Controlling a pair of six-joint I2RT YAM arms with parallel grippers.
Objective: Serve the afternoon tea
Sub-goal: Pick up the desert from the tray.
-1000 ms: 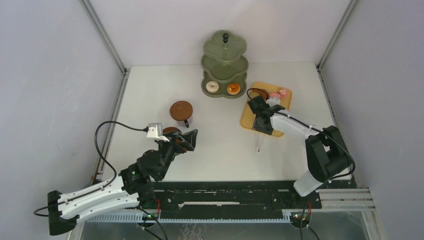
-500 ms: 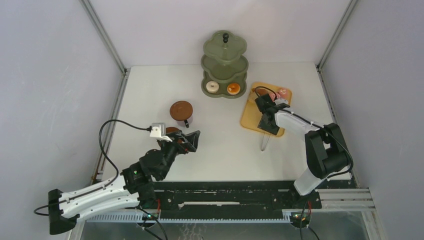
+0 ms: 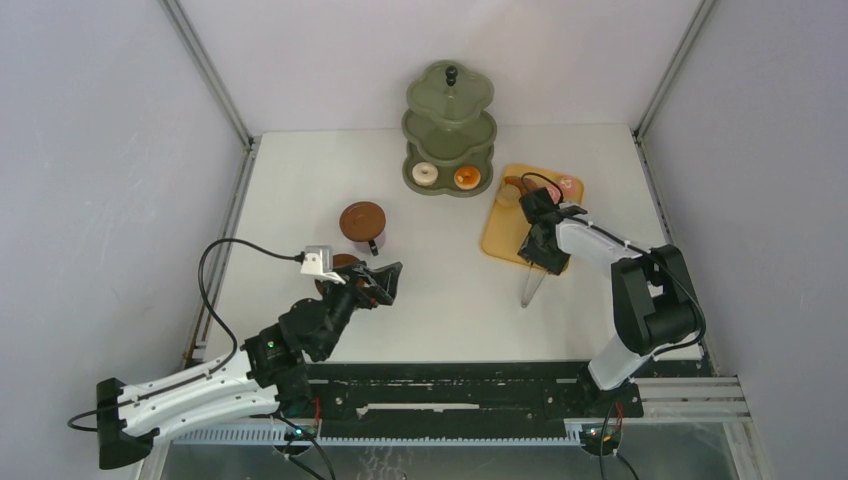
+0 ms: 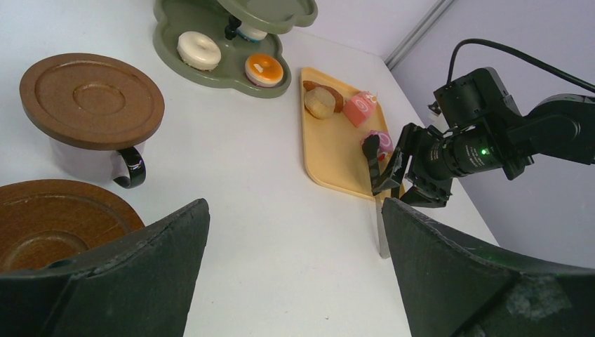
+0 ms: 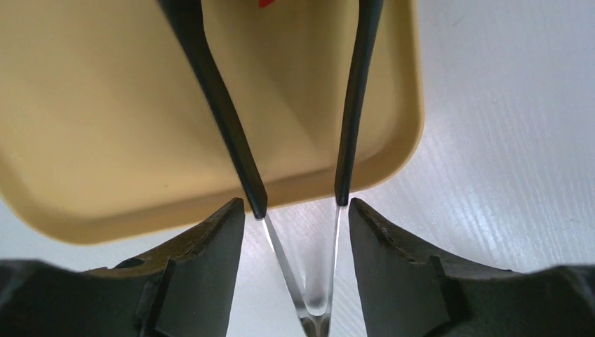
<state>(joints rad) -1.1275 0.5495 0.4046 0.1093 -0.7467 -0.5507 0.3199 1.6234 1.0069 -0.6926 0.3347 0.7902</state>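
Observation:
The olive-green stand (image 3: 450, 130) stands at the back with a white donut (image 3: 425, 173) and an orange donut (image 3: 466, 177) on its bottom tier. A bun (image 4: 319, 102) and two pink swirl cakes (image 4: 359, 109) lie on the yellow tray (image 3: 503, 240). A white cup with a brown saucer on top (image 3: 362, 222) sits mid-table. A second saucer (image 4: 42, 217) lies under my left gripper (image 3: 385, 280), which is wide open and empty. My right gripper (image 5: 295, 207) points down at the tray's near edge. It is open, astride the black tongs (image 5: 217, 105), with a thin gap on each side.
The tongs' metal hinge end (image 3: 528, 288) rests on the white table, just off the tray's near edge. Grey walls and frame posts close in the table on the left, right and back.
The right gripper has shifted right along the tray's near edge, taking the tongs with it, and its jaws have widened. The left arm has barely moved.

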